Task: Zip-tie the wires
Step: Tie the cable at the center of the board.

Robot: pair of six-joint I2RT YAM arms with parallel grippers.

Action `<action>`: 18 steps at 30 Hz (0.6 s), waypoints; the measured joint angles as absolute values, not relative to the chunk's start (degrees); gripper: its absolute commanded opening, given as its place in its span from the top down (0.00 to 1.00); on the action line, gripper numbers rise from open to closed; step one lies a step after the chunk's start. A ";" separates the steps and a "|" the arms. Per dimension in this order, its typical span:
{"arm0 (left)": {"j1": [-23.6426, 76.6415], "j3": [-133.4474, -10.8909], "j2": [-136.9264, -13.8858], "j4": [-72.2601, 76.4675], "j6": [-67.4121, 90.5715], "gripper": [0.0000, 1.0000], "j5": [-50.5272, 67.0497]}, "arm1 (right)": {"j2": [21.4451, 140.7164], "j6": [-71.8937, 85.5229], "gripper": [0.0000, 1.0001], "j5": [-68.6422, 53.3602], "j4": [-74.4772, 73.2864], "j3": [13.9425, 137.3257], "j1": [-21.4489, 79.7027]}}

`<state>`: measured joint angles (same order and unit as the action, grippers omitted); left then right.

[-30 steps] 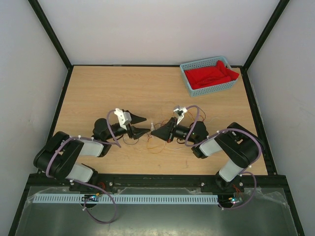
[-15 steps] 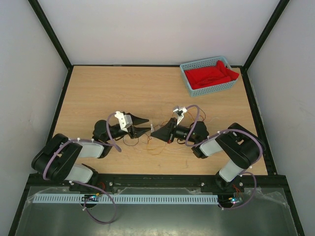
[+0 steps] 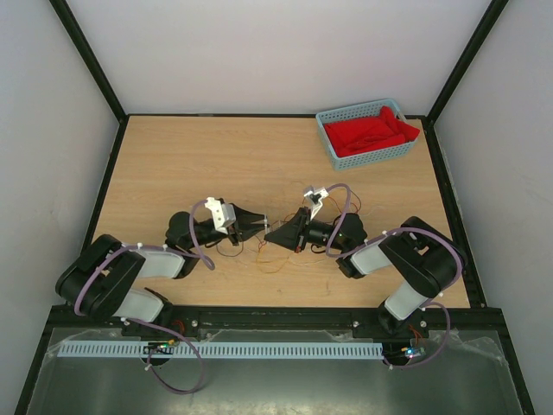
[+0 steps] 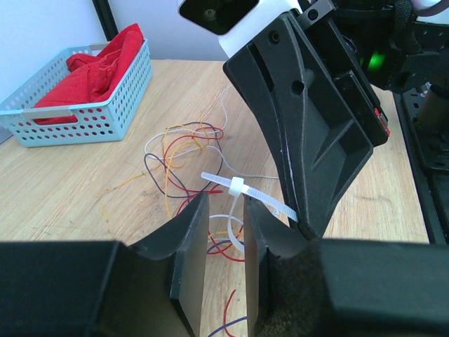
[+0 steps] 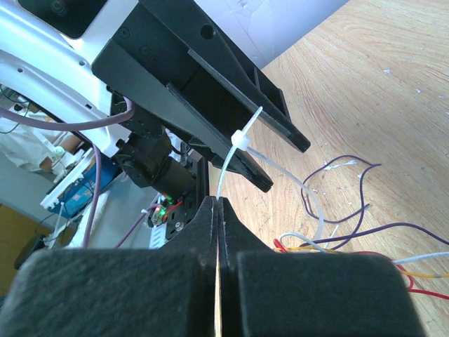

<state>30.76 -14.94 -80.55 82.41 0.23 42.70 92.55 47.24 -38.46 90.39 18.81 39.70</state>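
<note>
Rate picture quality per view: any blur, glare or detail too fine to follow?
Left wrist: the left gripper looms dark and soft up close, while the zip tie and wires are crisp. Right wrist: the right gripper is a black mass, the table beyond pale and washed out. Top external: evenly lit and sharp, but the wires barely register.

We see the left tool, its jaws narrowly parted, just short of the head of a white zip tie held by the right tool, above the wires curled on the desk.
</note>
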 measured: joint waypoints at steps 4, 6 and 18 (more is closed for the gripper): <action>31.14 -15.05 -80.55 82.39 0.25 0.79 42.33 | 92.55 47.88 1.00 -38.63 90.41 19.00 39.70; 31.27 -15.05 -80.55 82.39 0.27 0.83 42.17 | 92.55 48.07 1.00 -38.63 90.41 19.05 39.70; 31.33 -15.05 -80.55 82.39 0.45 0.96 41.52 | 92.55 48.25 0.98 -38.20 90.41 19.07 39.38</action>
